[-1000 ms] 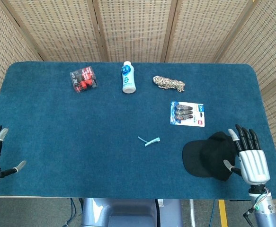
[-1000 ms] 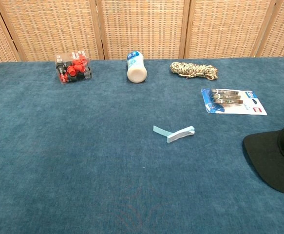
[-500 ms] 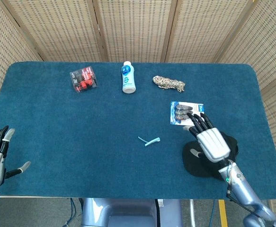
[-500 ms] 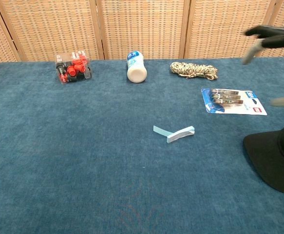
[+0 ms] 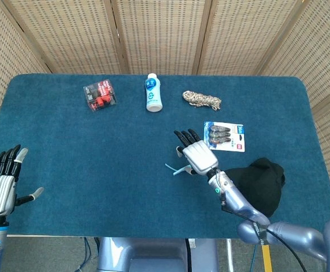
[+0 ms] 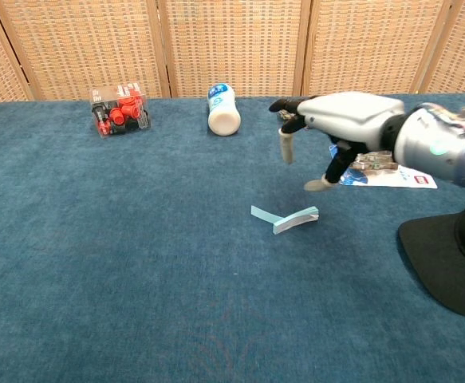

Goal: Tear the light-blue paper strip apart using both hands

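Observation:
The light-blue paper strip [image 5: 176, 168] [image 6: 285, 219] lies bent on the blue cloth near the table's middle. My right hand [image 5: 196, 154] [image 6: 336, 120] hovers above and just right of the strip with its fingers spread, holding nothing. My left hand [image 5: 2, 181] stays at the near left edge of the table, fingers apart and empty; the chest view does not show it.
A black cap [image 5: 258, 184] [image 6: 447, 263] lies at the near right under my right forearm. A blue blister pack [image 5: 227, 136] sits behind the hand. A white bottle [image 5: 153, 93], a rope coil [image 5: 201, 100] and a red-filled box [image 5: 100, 94] line the far side.
My right hand has swung left from the near right edge, over the cap, to above the strip. The left hand has crept slightly inward. The strip has not moved.

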You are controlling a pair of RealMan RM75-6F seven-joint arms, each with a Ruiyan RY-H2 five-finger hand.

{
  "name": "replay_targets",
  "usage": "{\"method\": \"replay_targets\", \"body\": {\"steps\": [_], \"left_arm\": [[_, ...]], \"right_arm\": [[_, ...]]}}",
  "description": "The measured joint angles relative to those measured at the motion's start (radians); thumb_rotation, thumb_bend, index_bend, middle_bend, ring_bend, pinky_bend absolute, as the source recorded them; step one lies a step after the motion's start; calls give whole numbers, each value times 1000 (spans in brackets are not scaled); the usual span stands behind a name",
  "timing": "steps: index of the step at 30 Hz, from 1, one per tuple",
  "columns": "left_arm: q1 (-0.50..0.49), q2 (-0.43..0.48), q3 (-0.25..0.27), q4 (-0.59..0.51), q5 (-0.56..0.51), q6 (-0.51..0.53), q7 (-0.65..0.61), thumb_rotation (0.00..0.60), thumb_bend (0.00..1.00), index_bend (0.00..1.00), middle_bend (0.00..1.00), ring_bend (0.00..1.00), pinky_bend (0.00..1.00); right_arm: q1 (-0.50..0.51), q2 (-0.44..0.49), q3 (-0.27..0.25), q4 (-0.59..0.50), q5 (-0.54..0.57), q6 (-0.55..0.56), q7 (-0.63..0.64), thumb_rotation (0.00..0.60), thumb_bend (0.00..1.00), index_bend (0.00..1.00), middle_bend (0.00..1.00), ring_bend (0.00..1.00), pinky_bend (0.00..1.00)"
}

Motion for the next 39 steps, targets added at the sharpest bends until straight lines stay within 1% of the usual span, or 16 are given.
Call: {"method": "replay_targets", "body": {"steps": [3,5,9,19,25,30,34,39], "left_arm": [[0,1,-4,1,-7,-7,-4,600,0,0,0,0,0],[-1,2,-6,2,-12,-13,-8,600,0,0,0,0,0],[-3,5,-8,3,-15,-22,-12,600,0,0,0,0,0],[-5,10,-7,3,-10,-37,-21,600,0,0,0,0,0],[-3,9,-4,0,-1,-37,-15,600,0,0,0,0,0],[-2,5,-3,-3,2,-41,-6,600,0,0,0,0,0],[-2,3,-4,-4,2,-41,-1,600,0,0,0,0,0],[-2,2,-5,-4,1,-45,0,600,0,0,0,0,0]], "right_arm": [[14,-31,-4,39,6,-10,-23,600,376,452,0,0,0],[20,-47,-10,63,12,-19,-30,600,392,452,0,0,0],[28,-67,-26,98,22,-39,-43,600,396,452,0,0,0],[15,-62,-72,143,14,-53,-43,600,394,459,0,0,0],[-3,-76,-102,183,-20,-47,-8,600,393,462,0,0,0],[-17,-93,-119,222,-73,-26,57,600,394,470,0,0,0],[-23,-108,-124,257,-109,-6,92,600,392,470,0,0,0],[-24,-124,-120,284,-123,0,118,600,394,470,0,0,0]]}}
